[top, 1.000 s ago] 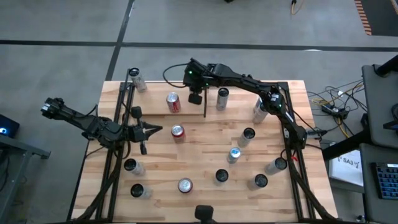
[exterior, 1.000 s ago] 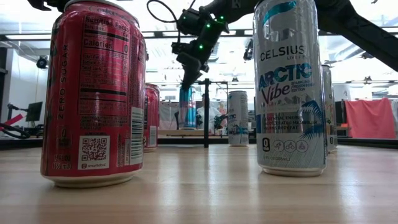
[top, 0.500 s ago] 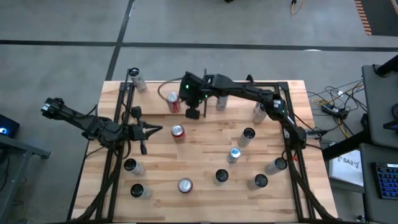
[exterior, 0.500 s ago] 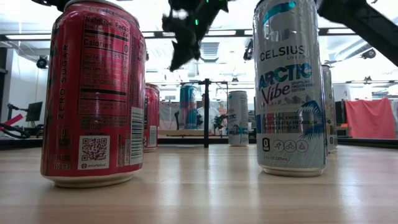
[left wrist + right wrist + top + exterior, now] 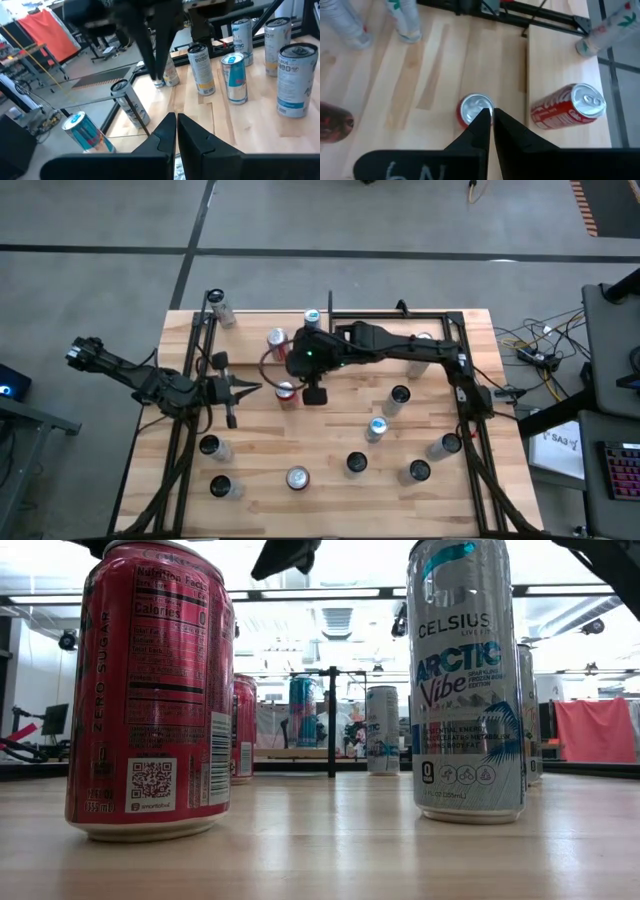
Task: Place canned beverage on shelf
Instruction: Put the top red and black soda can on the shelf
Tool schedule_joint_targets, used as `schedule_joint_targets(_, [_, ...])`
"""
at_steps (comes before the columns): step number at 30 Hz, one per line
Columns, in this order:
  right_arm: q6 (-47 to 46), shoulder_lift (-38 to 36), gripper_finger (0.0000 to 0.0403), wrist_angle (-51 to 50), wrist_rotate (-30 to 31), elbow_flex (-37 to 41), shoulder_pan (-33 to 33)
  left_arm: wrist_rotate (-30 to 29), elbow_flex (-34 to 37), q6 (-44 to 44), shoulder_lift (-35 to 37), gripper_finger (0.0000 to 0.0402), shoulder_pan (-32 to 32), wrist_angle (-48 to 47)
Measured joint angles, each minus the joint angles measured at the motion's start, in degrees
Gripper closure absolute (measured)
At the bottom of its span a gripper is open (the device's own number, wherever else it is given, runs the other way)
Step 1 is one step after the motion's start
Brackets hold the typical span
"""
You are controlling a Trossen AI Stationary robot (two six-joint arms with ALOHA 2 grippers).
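The shelf (image 5: 245, 350) is a pale plywood panel at the table's far left-middle, with a thin black upright rod (image 5: 332, 720) at its edge. A blue can (image 5: 312, 317) stands on its base at the shelf's far part, and a red can (image 5: 277, 340) stands upright beside it. My right gripper (image 5: 313, 395) is shut with nothing between its fingers. It hangs high above the table, just right of a red can (image 5: 476, 109) that stands below the shelf's near edge. My left gripper (image 5: 250, 388) is shut and bare, level, at the table's left.
Several more cans stand about the table's near and right parts. Among them are a red can (image 5: 150, 690) and a Celsius can (image 5: 465, 680) close to the near edge. A clear can (image 5: 220, 308) stands at the far left corner. Black frame bars (image 5: 400, 315) run along the far right.
My right gripper has left the blue can's place on the shelf. It has risen and swung toward the table's near edge, staying shut, and now hangs by the red can in the middle. The blue can stays standing on the shelf. My left arm has kept its place.
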State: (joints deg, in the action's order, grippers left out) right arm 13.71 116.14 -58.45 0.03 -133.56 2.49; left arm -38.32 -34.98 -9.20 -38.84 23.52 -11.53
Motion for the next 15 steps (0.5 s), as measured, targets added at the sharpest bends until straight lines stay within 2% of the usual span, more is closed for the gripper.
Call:
schedule_joint_targets(10, [0.4,-1.9,0.0391,0.6,0.0,3.3,-3.8,0.4,0.0,10.3,-4.3,0.0402,0.0,0.5])
schedule_joint_targets(15, [0.4,-3.7,0.0392,2.8,0.1,7.4,-4.8,0.4,0.0,11.8,-7.9,0.0402,0.0,2.1])
